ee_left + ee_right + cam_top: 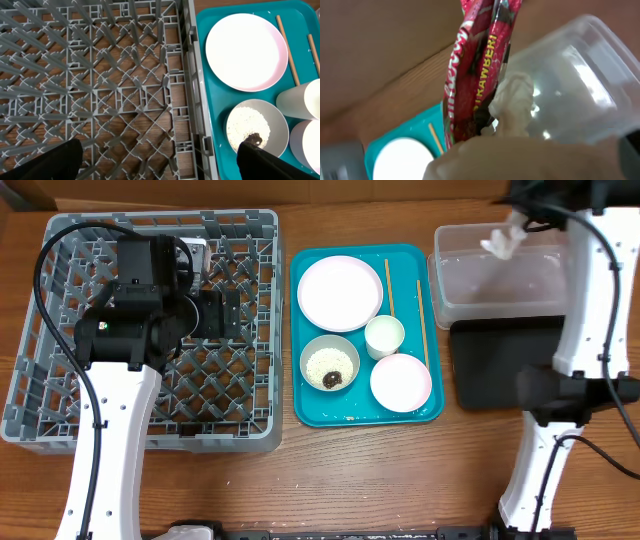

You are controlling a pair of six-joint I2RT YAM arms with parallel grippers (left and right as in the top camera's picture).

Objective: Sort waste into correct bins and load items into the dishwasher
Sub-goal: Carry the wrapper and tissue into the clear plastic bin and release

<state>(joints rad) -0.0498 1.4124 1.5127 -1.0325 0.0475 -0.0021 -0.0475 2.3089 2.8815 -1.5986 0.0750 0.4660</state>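
My right gripper is shut on the red-and-white wrapper and the crumpled napkin, and holds them above the clear tub. The napkin shows in the overhead view. The black tray lies in front of the tub. My left gripper is open and empty over the right part of the grey dish rack. On the teal tray sit the plate, a bowl with rice and a brown lump, the cup, an empty bowl and two chopsticks.
A few rice grains lie loose on the teal tray floor. The right arm's white column stands over the right end of the black tray. Bare wooden table runs along the front edge.
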